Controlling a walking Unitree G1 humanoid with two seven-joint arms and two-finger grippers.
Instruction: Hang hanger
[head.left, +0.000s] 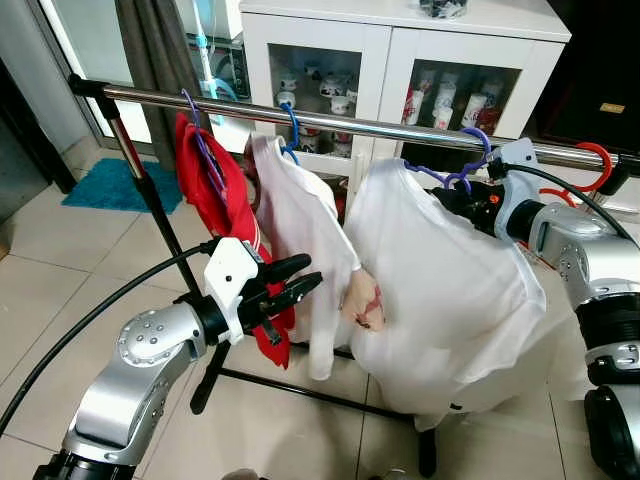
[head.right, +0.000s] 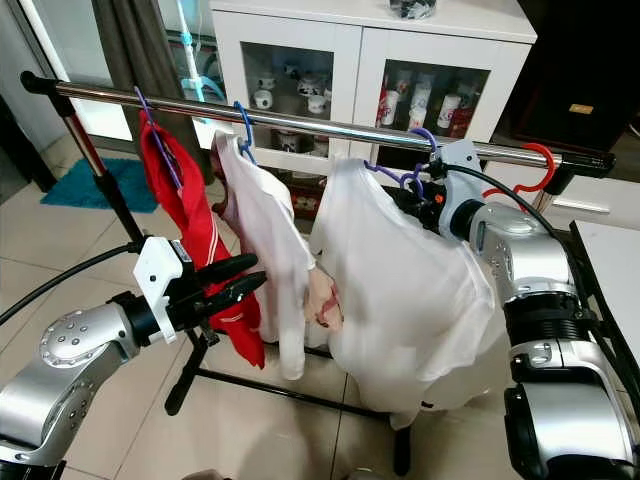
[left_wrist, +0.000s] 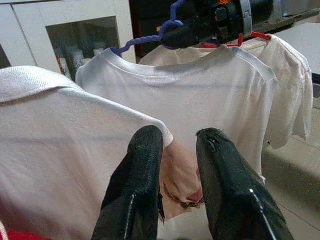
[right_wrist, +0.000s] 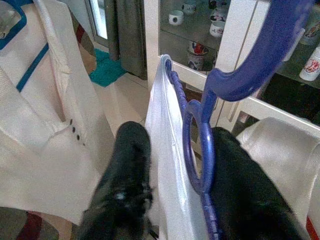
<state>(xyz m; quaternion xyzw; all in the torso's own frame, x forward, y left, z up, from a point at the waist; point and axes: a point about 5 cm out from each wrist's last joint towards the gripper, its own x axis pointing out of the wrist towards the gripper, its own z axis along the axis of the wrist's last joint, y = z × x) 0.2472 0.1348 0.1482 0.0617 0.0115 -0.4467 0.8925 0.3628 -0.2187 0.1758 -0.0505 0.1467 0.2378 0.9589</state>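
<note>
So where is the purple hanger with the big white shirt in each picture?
Left eye: purple hanger, upper right, hook at the rail, right tool on it.
Right eye: upper middle-right, under the rail.
Left wrist: top middle, above the white shirt.
Right wrist: centre, between the black fingers.
Shared landmark: white cabinet behind.

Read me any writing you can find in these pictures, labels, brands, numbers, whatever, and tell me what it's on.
No text can be read.
Mugs and cans behind the white cabinet's glass doors: printed red and dark designs, too small and blurred to read.
Small yellow tag on the dark furniture at right: too small to read.
Shirt held up on the purple hanger by the right gripper: no visible lettering.
</note>
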